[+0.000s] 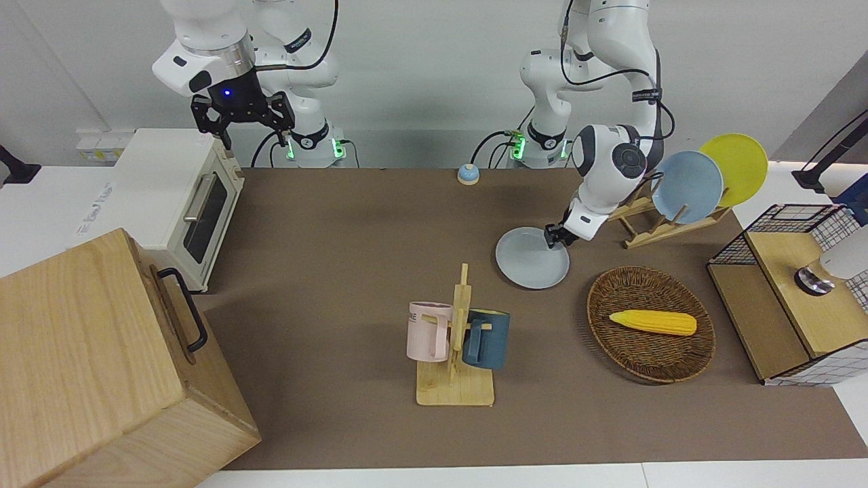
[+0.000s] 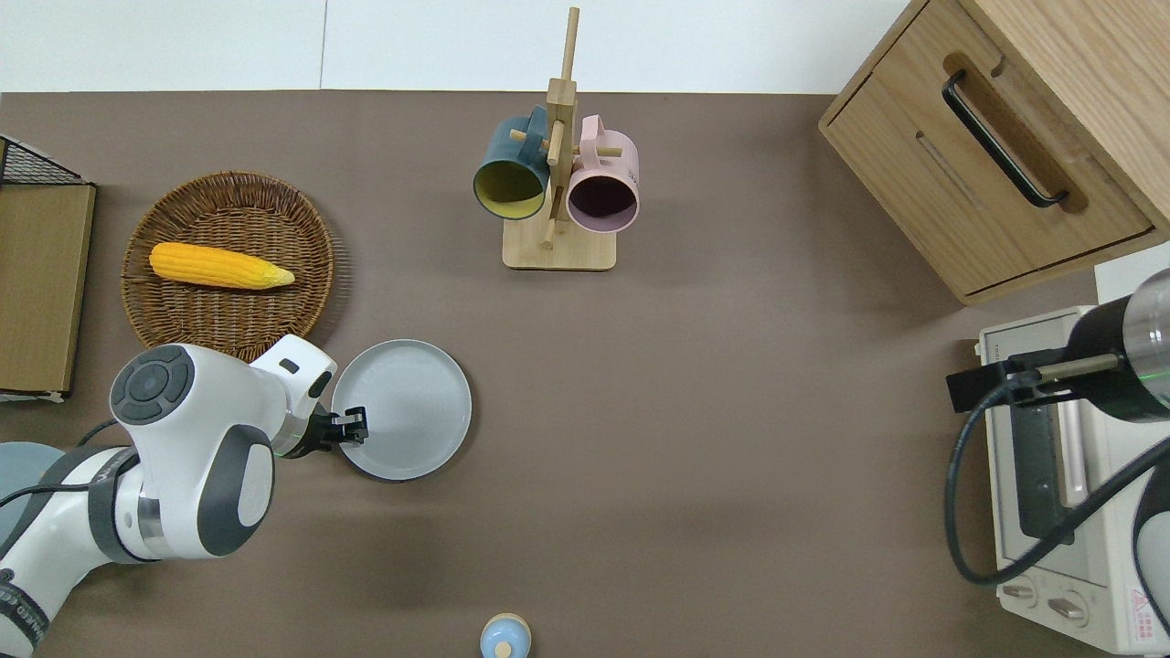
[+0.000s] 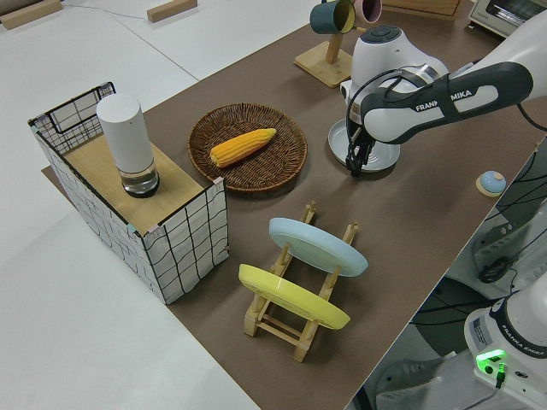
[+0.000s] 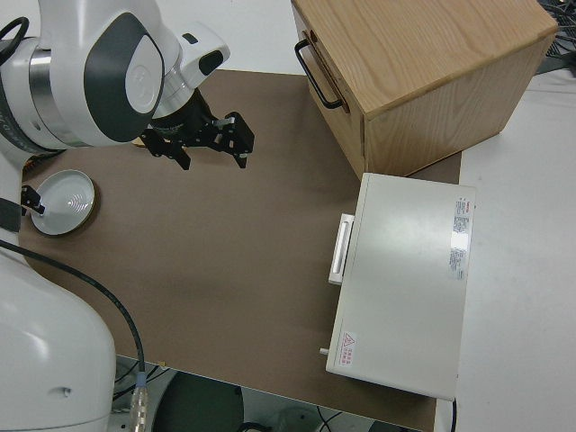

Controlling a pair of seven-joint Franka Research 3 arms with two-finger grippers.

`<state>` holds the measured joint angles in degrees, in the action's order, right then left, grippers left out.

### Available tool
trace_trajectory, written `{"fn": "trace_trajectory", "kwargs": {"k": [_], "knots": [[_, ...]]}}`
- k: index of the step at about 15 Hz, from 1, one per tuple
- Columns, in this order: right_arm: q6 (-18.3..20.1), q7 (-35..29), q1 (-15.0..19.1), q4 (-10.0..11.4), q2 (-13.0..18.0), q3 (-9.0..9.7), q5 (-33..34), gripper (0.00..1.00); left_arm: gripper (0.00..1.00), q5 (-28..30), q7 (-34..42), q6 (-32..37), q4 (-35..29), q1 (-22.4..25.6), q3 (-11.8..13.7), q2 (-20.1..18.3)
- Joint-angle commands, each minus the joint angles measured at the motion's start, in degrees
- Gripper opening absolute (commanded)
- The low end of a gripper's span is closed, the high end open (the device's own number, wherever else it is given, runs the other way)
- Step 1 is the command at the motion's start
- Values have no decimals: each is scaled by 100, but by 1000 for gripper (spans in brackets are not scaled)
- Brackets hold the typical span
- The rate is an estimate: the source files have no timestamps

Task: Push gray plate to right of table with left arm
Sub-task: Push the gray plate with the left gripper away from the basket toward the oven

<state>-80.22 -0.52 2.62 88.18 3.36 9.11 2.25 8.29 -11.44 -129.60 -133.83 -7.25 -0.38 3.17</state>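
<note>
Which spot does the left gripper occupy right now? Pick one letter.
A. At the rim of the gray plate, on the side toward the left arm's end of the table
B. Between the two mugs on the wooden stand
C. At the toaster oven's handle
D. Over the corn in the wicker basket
A: the left gripper sits at the rim of the gray plate, on the edge toward the left arm's end of the table.
</note>
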Motion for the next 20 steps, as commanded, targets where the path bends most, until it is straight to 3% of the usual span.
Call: {"fn": "trace_trajectory", "kwargs": {"k": [1, 5, 9, 13, 17, 20], "knots": [[68, 43, 46, 23, 60, 30, 3, 996, 0, 173, 283, -135, -55, -31, 64, 34], [68, 43, 46, 23, 60, 30, 3, 996, 0, 182, 239, -135, -55, -110, 30, 34], [68, 43, 46, 23, 60, 30, 3, 996, 0, 550, -67, -135, -55, -426, -102, 43], [68, 43, 46, 23, 60, 30, 3, 996, 0, 595, -1112, -345, -11, -1040, -199, 131], [68, 43, 46, 23, 60, 30, -5, 996, 0, 1069, -1492, -750, -3, -1665, -208, 315], [68, 43, 46, 23, 60, 30, 3, 996, 0, 1122, -2368, -1337, 32, -2322, -243, 587]]}}
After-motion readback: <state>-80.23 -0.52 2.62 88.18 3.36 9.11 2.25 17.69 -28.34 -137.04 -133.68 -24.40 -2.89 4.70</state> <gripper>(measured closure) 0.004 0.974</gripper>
